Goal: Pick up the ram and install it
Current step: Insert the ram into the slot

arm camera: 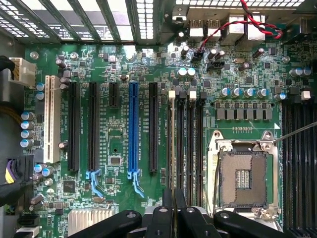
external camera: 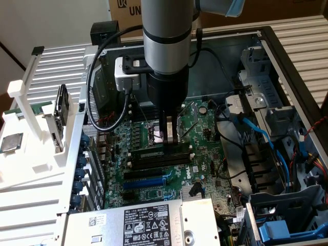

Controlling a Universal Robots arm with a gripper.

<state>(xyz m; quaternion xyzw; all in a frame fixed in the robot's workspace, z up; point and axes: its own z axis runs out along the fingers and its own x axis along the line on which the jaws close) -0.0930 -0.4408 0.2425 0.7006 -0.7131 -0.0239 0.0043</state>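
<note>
While the fingers (external camera: 175, 131) clamp it, the ram (external camera: 151, 149) stands in a slot (arm camera: 172, 148).

Arm (external camera: 165, 46) stood over open computer case (external camera: 287, 56), gripper (external camera: 170, 139) clamped the ram (external camera: 154, 150) at black memory slots (external camera: 154, 163) on motherboard (external camera: 197, 128).

- The ram (arm camera: 171, 148), edge-on in the wrist view, hides its chips and label.
- The gripper (arm camera: 173, 194) is cut off at that view's edge.
- In the exterior view the arm (external camera: 165, 46) covers part of the motherboard (external camera: 154, 187).
- Print on the power supply sticker (external camera: 146, 225) is too small to read.
</note>
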